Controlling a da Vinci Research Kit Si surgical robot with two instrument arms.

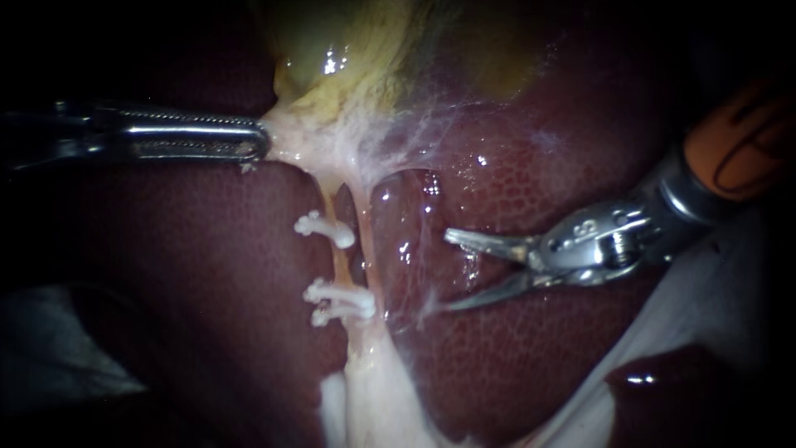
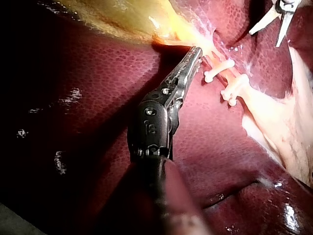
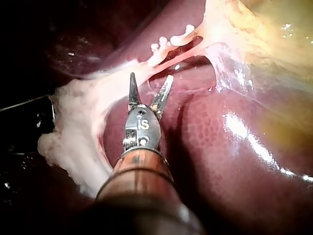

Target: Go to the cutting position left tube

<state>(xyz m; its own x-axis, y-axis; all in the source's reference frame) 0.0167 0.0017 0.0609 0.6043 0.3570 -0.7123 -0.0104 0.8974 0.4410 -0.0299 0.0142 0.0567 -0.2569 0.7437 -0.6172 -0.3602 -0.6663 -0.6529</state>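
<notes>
Halfway, I'd say: right instrument (image 1: 444, 272) pincer spread near the left tube (image 1: 342, 265), next straddle it between the clips (image 1: 327, 231); left instrument (image 1: 261, 141) pincer pinches tissue (image 1: 290, 137).

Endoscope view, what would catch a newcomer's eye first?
White clips cross the pale tube at centre, over dark liver. The left instrument grips pale tissue just under the yellowish gallbladder. The right instrument sits open, right of the clips and short of the tube.

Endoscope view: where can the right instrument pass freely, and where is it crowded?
Free: bare liver between the right instrument and the clipped tube; the tube between upper clip and lower clips. Crowded: where the left instrument holds tissue below the gallbladder.
</notes>
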